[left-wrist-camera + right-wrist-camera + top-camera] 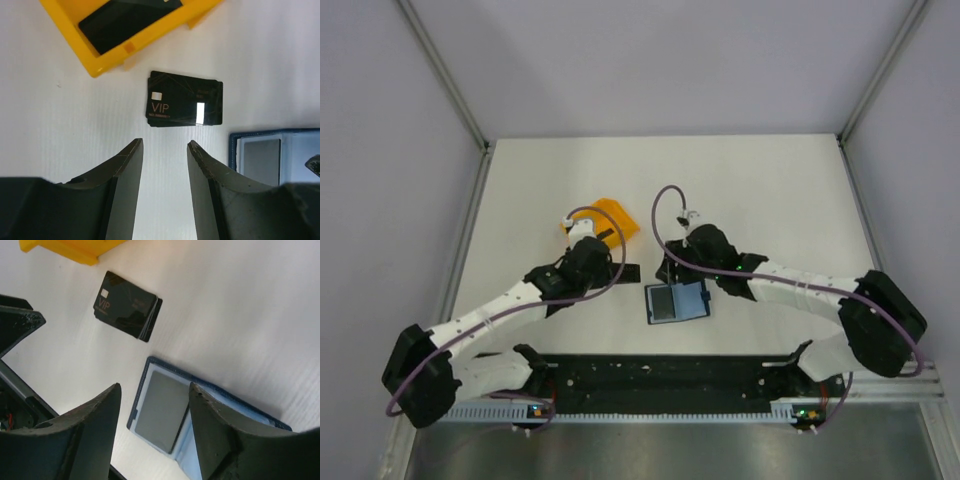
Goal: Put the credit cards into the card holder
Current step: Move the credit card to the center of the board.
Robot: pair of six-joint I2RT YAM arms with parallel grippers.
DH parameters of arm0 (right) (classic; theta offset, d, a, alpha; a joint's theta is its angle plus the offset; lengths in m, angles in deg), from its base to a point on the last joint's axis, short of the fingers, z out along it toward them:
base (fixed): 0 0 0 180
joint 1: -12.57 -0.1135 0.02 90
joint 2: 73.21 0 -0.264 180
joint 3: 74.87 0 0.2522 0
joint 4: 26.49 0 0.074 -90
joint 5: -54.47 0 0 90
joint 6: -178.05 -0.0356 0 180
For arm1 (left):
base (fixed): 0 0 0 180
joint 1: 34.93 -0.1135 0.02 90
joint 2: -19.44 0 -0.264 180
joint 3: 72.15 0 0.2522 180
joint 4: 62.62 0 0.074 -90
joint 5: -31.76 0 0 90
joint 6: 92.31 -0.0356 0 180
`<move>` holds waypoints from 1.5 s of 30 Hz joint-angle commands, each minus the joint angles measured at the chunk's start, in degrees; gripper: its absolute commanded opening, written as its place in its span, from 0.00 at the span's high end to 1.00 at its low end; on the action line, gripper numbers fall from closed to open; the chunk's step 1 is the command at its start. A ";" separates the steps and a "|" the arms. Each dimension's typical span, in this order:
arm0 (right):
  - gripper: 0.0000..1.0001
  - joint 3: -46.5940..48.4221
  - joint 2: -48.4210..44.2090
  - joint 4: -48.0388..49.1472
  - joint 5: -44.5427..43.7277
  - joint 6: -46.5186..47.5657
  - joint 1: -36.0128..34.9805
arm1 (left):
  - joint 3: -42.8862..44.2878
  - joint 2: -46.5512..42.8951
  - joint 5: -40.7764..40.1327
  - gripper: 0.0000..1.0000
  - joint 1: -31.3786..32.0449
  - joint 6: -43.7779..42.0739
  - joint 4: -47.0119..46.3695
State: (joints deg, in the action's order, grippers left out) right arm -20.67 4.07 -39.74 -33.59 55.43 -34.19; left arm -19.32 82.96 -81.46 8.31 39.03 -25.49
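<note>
Left hand released, fingers apart with nothing between them, hovering near the orange bin. Just in front of the bin, the credit cards lie stacked slightly askew on the white counter, VIP face up, touching neither bin nor wallet. Further right, the card holder lies spread open, lighter inside up; right hand above it, likewise released and empty.
</note>
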 commanded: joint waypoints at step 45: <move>0.25 29.87 34.79 -1.04 -2.64 20.41 -5.44 | -10.15 -7.63 11.09 0.51 -13.62 -3.46 -10.63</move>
State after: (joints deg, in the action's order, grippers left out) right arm 6.85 37.88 -42.32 -38.42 74.95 -38.60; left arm -29.05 75.31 -71.04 -4.98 36.50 -32.98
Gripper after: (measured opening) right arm 0.750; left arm 0.485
